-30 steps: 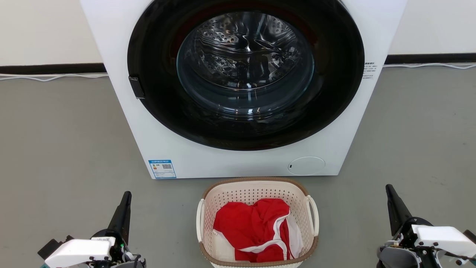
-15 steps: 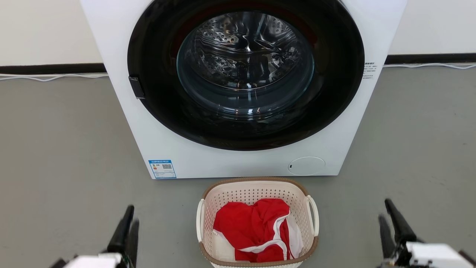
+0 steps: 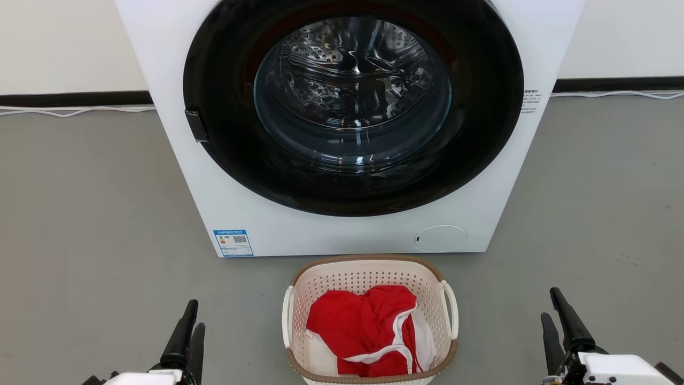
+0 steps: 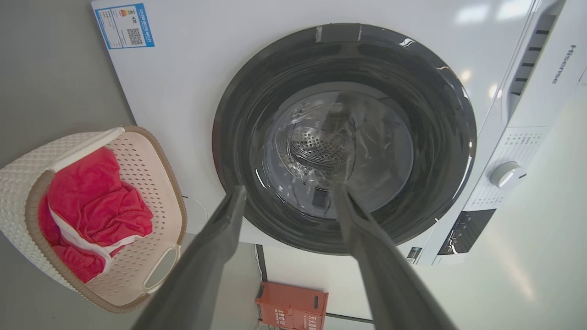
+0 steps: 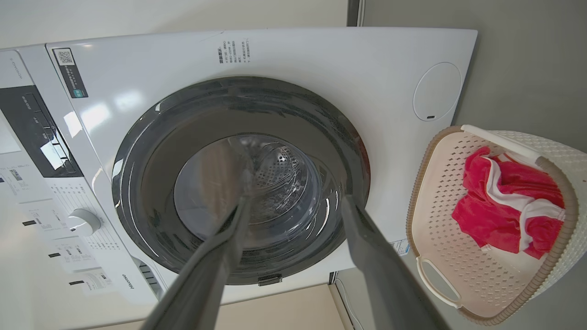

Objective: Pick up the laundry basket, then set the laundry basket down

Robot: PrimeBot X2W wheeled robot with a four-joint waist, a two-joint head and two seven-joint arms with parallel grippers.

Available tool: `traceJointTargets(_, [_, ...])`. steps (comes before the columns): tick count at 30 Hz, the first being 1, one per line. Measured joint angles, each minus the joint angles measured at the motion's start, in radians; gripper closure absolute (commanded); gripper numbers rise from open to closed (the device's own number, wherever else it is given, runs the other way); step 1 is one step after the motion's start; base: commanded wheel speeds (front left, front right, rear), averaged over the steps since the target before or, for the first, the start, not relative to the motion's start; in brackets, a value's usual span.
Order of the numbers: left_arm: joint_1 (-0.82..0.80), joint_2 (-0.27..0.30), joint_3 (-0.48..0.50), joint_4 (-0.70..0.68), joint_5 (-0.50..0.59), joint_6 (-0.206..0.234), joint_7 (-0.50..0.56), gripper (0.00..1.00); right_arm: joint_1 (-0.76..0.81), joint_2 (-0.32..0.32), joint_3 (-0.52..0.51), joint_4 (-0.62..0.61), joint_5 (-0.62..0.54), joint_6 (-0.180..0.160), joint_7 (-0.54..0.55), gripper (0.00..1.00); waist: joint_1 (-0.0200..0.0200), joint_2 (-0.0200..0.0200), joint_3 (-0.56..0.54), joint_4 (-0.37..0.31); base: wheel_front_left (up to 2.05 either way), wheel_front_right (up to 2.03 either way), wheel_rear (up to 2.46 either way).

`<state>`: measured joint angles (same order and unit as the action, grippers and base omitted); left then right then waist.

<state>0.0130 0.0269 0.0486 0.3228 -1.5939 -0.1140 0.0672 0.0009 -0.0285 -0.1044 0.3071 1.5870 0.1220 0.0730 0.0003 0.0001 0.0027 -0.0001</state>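
- Both tools sit lower in the head view than a second before, and each pair of fingers, closed then, now stands parted.
- Left tool (image 3: 195, 316): spread wide, holding nothing (the left wrist view shows clear space between the fingers). Right tool (image 3: 550, 305): likewise spread wide and empty.
- Laundry basket (image 3: 368, 260): rests on the floor (image 3: 107, 224), just in front of the washing machine (image 3: 342, 235), between the two tools and well apart from each. A red garment (image 3: 358, 326) lies inside.
- Step in hand, as judged: approach for a two-sided pickup. Bring each tool inward on its own side, the left one to the left handle (image 3: 287, 315), the right one to the right handle (image 3: 452, 310).
- Close both tools together and lift level, so that the basket (probably light) neither tips nor slides toward the machine.
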Motion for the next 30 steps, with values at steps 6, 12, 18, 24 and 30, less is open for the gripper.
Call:
traceJointTargets(6, [0.0, 0.0, -0.012, -0.009, 0.022, 0.006, -0.016, 0.0, 0.002, 0.0, 0.006, -0.003, -0.022, 0.0, -0.014, 0.0, 0.0, 0.0, 0.0, 0.0, 0.0, 0.0, 0.0])
traceJointTargets(12, [0.0, 0.001, -0.022, -0.015, 0.064, 0.018, -0.029, 0.0, 0.001, 0.0, 0.005, -0.003, -0.099, 0.0, -0.034, 0.0, -0.0001, 0.0, -0.001, 0.001, 0.0, 0.0, 0.0])
traceJointTargets(18, [0.0, 0.002, -0.035, -0.018, 0.125, 0.036, -0.05, 0.0, 0.0, 0.0, 0.0, -0.003, -0.222, 0.0, -0.048, 0.0, -0.0001, 0.0, -0.001, 0.002, 0.0, 0.0, 0.0])
traceJointTargets(24, [-0.003, 0.002, -0.047, -0.016, 0.201, 0.052, -0.068, 0.0, -0.002, -0.001, 0.003, -0.002, -0.355, 0.0, -0.067, 0.0, -0.0002, 0.0, -0.001, 0.003, 0.0, 0.0, 0.0])
traceJointTargets(30, [-0.005, 0.004, -0.057, -0.005, 0.313, 0.07, -0.081, 0.0, -0.008, -0.001, 0.009, 0.002, -0.493, 0.0, -0.084, 0.0, -0.0002, 0.0, -0.002, 0.004, 0.0, 0.0, 0.0])
